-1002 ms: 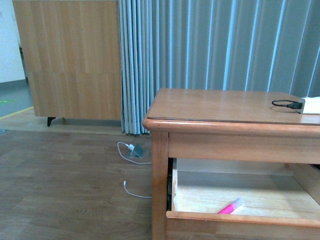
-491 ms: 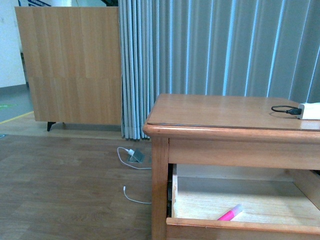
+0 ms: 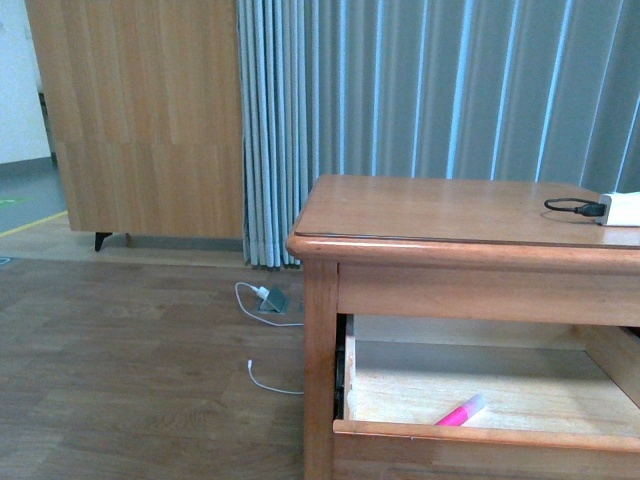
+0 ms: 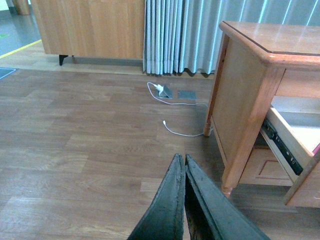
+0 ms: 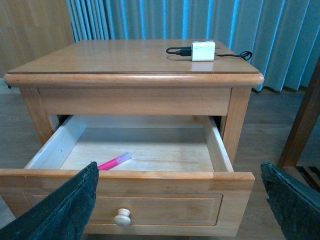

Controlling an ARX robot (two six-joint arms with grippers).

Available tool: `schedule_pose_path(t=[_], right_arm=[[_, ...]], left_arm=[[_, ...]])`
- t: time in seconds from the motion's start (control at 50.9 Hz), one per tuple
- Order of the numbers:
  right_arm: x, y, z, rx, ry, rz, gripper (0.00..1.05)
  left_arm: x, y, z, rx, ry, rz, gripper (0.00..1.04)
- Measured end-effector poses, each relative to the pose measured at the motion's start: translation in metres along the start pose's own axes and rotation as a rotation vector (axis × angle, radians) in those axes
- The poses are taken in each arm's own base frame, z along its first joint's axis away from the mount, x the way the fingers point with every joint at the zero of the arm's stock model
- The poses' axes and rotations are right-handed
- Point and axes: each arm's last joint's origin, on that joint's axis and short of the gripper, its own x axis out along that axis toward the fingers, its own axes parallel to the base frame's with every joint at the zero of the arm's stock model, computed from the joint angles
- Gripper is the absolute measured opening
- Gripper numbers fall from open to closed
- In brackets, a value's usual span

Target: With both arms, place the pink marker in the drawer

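The pink marker (image 3: 459, 413) lies flat inside the open drawer (image 3: 480, 436) of the wooden cabinet, near its front wall; it also shows in the right wrist view (image 5: 114, 162). The drawer (image 5: 150, 197) stands pulled out, its round knob (image 5: 122, 216) facing my right gripper (image 5: 180, 200), which is open and empty, its fingers (image 5: 65, 207) spread wide in front of the drawer face. My left gripper (image 4: 183, 165) is shut and empty, out over the wood floor beside the cabinet's side (image 4: 240, 95). Neither arm shows in the front view.
A white charger (image 3: 622, 209) with a black cable lies on the cabinet top (image 3: 440, 210), also in the right wrist view (image 5: 203, 50). A white cable and plug (image 3: 262, 296) lie on the floor. Blue-grey curtains (image 3: 440, 90) hang behind; a wooden panel (image 3: 140, 110) stands at the back left.
The front view has shifted slightly up and back down. The marker and the drawer have not moved.
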Motion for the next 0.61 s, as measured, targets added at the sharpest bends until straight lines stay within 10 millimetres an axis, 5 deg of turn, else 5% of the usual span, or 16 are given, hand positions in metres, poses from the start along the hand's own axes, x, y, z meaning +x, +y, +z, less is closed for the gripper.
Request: schedule_pose_path(t=[0.373,0.609], right_arm=[[0.0000,0.0000,-0.0005,0.000,0.001,0.000,0.96],[0.0001,-0.0009,-0.0068,-0.096,0.087,-0.085,0.96]], left_arm=[[-0.0013,0.0000,-0.0061,0.002,-0.015,-0.002,0.05],[-0.0013,0.0000,-0.0061,0.002,-0.015,-0.002,0.45]])
